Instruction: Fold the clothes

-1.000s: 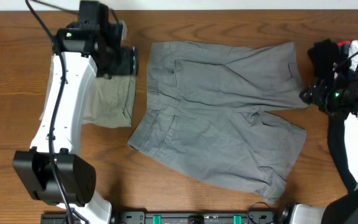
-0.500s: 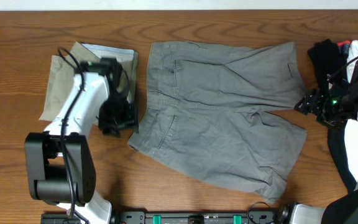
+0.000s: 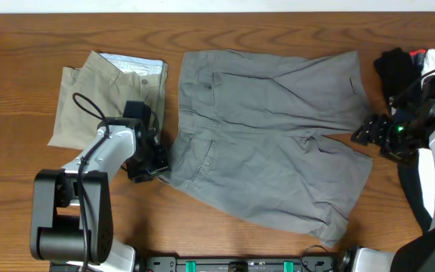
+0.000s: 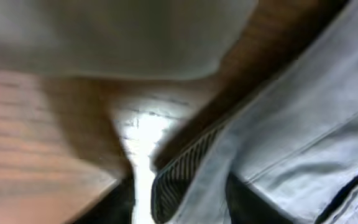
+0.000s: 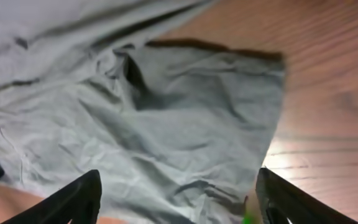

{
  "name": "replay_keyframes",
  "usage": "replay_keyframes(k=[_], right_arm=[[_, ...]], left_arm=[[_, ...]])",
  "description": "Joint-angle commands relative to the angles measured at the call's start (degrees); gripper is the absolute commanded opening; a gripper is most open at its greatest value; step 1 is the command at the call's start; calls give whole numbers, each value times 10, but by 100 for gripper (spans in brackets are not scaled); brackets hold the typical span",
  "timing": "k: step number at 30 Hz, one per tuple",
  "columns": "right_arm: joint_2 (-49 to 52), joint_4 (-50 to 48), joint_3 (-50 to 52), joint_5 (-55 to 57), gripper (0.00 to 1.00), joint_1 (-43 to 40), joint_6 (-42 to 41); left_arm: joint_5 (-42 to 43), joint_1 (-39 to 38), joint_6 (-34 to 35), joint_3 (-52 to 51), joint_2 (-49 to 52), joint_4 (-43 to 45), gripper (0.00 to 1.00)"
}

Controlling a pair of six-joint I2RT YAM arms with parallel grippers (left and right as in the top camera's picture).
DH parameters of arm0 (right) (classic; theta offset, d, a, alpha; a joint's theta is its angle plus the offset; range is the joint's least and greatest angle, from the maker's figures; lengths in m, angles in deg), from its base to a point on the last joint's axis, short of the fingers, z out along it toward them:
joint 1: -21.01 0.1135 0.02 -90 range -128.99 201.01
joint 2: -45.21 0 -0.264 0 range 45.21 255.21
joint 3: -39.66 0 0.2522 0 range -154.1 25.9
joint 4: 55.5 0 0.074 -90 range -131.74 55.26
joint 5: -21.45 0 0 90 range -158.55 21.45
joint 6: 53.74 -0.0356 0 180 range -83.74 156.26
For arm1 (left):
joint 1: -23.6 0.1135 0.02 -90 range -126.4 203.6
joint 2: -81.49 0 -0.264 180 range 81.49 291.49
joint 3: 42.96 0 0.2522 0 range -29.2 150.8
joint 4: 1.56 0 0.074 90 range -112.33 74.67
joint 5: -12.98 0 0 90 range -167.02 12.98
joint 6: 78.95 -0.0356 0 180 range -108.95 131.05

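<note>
**Grey shorts spread flat, one gripper at each end**

The grey shorts (image 3: pixel 266 128) lie opened out across the middle of the table (image 3: pixel 21 45). Their waistband faces the left edge and both legs run toward the right edge. The leg closer to the near edge slants down toward the near right corner. The cloth is creased but lies in one layer, with a back pocket showing near the waistband.

The khaki shorts (image 3: pixel 108 94) sit folded into a compact stack toward the far left corner, just beside the grey waistband and apart from it.

A heap of dark garments (image 3: pixel 395 68) rests at the far right corner.

The left gripper (image 3: pixel 151 162) is down at the waistband end nearest the near edge. In the left wrist view, which is blurred, the waistband corner (image 4: pixel 185 168) shows its striped inner lining and sits between the two dark fingers (image 4: pixel 107 208). Whether they are pinching the cloth cannot be told.

The right gripper (image 3: pixel 368 132) hangs by the right edge, at the gap between the two legs. In its wrist view the fingers (image 5: pixel 79 199) stand wide apart with nothing between them, and the rumpled leg hem (image 5: pixel 185 124) lies flat on the wood ahead of them.
</note>
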Motion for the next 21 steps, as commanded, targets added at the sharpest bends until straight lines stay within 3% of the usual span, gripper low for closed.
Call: replay_keyframes(k=[1, 2, 11, 21], right_arm=[[-5, 1, 17, 0, 79, 10, 8], [-5, 0, 24, 1, 79, 10, 8], [-5, -2, 131, -17, 79, 10, 8], [-5, 8, 209, -77, 77, 12, 9]], left_arm=[[1, -1, 5, -23, 26, 13, 10], [1, 0, 8, -23, 26, 14, 6], [0, 42, 27, 16, -3, 32, 6], [-6, 76, 31, 19, -25, 114, 6]])
